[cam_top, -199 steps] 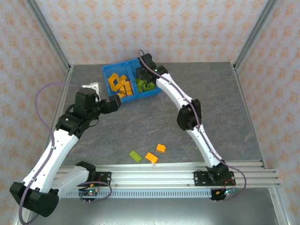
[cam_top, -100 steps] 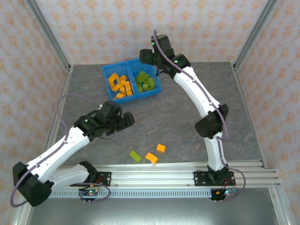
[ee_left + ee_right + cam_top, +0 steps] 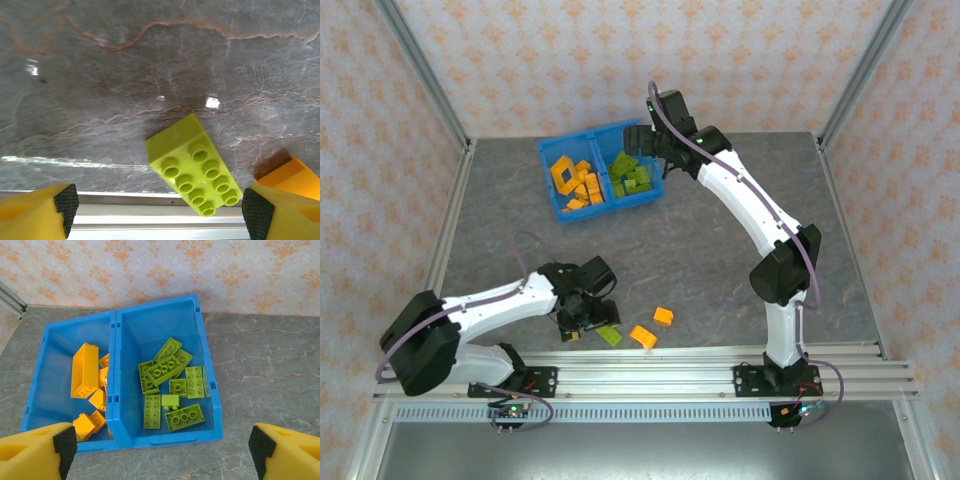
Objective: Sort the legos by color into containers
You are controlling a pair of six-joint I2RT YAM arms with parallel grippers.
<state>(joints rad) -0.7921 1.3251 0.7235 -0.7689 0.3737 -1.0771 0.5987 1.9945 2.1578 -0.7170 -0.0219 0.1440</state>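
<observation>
The blue bin (image 3: pixel 601 205) stands at the back of the table, with orange legos (image 3: pixel 574 182) in its left compartment and green legos (image 3: pixel 632 178) in its right one. In the right wrist view the green legos (image 3: pixel 172 385) and orange legos (image 3: pixel 85 370) lie below my open, empty right gripper (image 3: pixel 160 447), which hovers near the bin's right end (image 3: pixel 662 158). My left gripper (image 3: pixel 585 322) stands open low over a loose green lego (image 3: pixel 192 165) that lies flat between its fingers (image 3: pixel 62 202), closer to the right one. Two loose orange legos (image 3: pixel 642 337) (image 3: pixel 663 316) lie just to its right.
The aluminium rail (image 3: pixel 700 365) runs along the table's front edge, close in front of the loose green lego (image 3: pixel 609 335). One orange lego (image 3: pixel 290 172) touches the edge of the left wrist view beside the right finger. Patterned walls enclose the table.
My left arm has swung from beside the bin down to the table's front, over the loose green lego. My right gripper has lifted out of the green compartment and drawn back to the right.
</observation>
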